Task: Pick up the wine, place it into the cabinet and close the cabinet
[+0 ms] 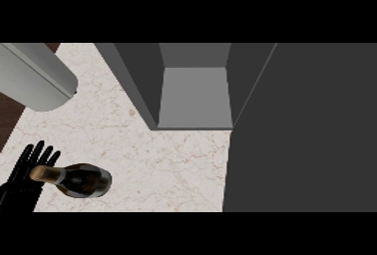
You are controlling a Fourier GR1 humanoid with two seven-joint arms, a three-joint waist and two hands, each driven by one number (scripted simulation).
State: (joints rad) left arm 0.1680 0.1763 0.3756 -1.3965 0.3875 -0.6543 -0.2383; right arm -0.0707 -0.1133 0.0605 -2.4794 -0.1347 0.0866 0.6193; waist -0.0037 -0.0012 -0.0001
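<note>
Task barely begun, by my read. Wine bottle [81,182] sits on the surface [169,164] at lower left of the view, cork end toward the left edge, well apart from the cabinet [136,79]. Seen from above it looks upright, but a slight tilt can't be ruled out. Not lifted, not in the cabinet.

Cabinet is open: you see straight into its grey inner compartment at top centre, and the wine isn't in it. The big dark panel [309,129] filling the right side is prob. its door swung out toward you, can't be sure. So all 3 steps are left: pick up, place inside, shut door.

Left hand [18,191] shows at the lower-left edge, palm low. Fingers [37,154] are straight, pointing up-view, slightly spread. Bottle neck overlaps them in the view, so the hand is just beside or behind the neck; touching or not, can't tell. Nothing is curled round the glass, so no grasp as far as you can see. Right hand isn't in view, and no forearm shows on that side.

Grey cylinder [37,74] at upper left, over the surface edge: can't tell what it is, poss. a forearm.
</note>
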